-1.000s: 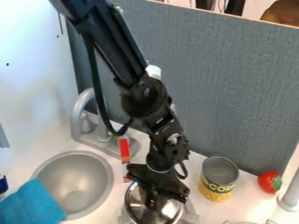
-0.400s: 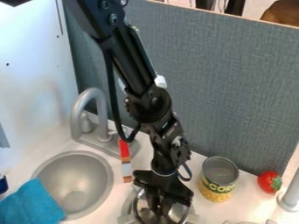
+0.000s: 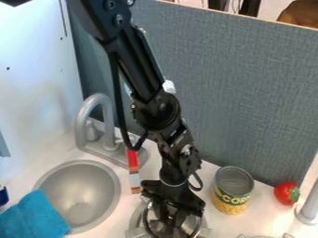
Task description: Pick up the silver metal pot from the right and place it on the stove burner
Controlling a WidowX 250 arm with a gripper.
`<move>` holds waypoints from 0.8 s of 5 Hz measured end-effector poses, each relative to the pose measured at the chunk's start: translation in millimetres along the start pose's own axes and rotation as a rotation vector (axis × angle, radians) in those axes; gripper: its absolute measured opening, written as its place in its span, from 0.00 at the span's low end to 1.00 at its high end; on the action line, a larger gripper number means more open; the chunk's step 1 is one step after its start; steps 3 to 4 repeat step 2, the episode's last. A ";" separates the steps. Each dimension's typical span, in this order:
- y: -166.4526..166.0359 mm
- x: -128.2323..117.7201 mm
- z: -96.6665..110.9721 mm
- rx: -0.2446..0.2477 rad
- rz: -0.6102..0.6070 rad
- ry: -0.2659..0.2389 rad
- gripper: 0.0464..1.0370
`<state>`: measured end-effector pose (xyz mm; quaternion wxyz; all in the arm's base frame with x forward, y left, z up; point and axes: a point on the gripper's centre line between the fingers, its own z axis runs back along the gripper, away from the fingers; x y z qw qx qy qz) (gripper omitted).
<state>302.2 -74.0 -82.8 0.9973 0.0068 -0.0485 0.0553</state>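
"Black and pointing downward, my hand [image 3: 171, 220] was low in the camera view, right at a shiny round piece with a metal rim [image 3: 150, 226]."

"Was it spread, or pinching that piece?"

"I could not tell. Its lower end overlapped the piece, but whether it had a grip was unclear."

"Where was the round piece, then?"

"Near the bottom edge, over a grey base [image 3: 133, 233] that showed on both sides of it. My arm [image 3: 142, 74] slanted down to it from the top, in front of a grey textured panel [image 3: 248, 93]."

"And what was to the left of it?"

"A narrow block [image 3: 133, 160], red at the top with pale and brown parts below, was near my hand. Farther over came the round grey sink [image 3: 93, 197], with a curved grey tap [image 3: 80, 125] behind it. A blue cloth [image 3: 37, 216] lay across the sink's near left edge."

"What about the other side?"

"Just beside me, a corn can [image 3: 230, 203] stood upright on the white table [image 3: 264, 221], its grey top facing up. A red tomato [image 3: 285, 193] with a green part was well apart from my hand, close to a grey post [image 3: 308, 210] at the right edge."
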 end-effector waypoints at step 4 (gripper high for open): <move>-11.7 1.8 88.8 0.045 0.037 -0.093 0.97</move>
